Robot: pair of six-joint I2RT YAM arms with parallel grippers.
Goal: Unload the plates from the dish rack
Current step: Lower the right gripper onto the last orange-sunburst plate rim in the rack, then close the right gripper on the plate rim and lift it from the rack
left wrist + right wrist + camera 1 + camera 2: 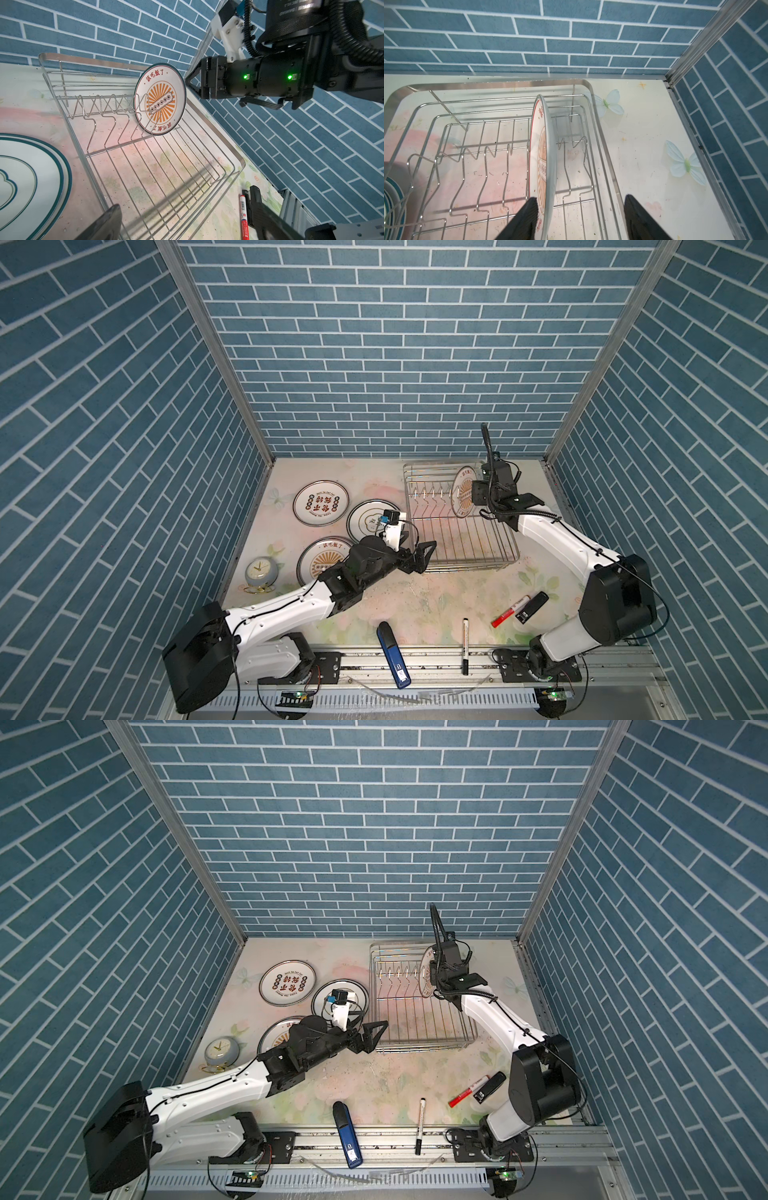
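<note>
Open floor in the dish rack (473,565) in front of the prong row (428,493); left slots free. The upright plate (162,91) fills a right-side slot, right gripper (580,198) straddling its rim, jaws apart. The left gripper (424,558) sits at the near-left corner; flat plates (320,503) cover the table (415,605) left of it.

Left pincer (426,558): jaws spread wide, stretched out well above the table.
Right pincer (580,205): jaws apart, reaching far forward.
</note>
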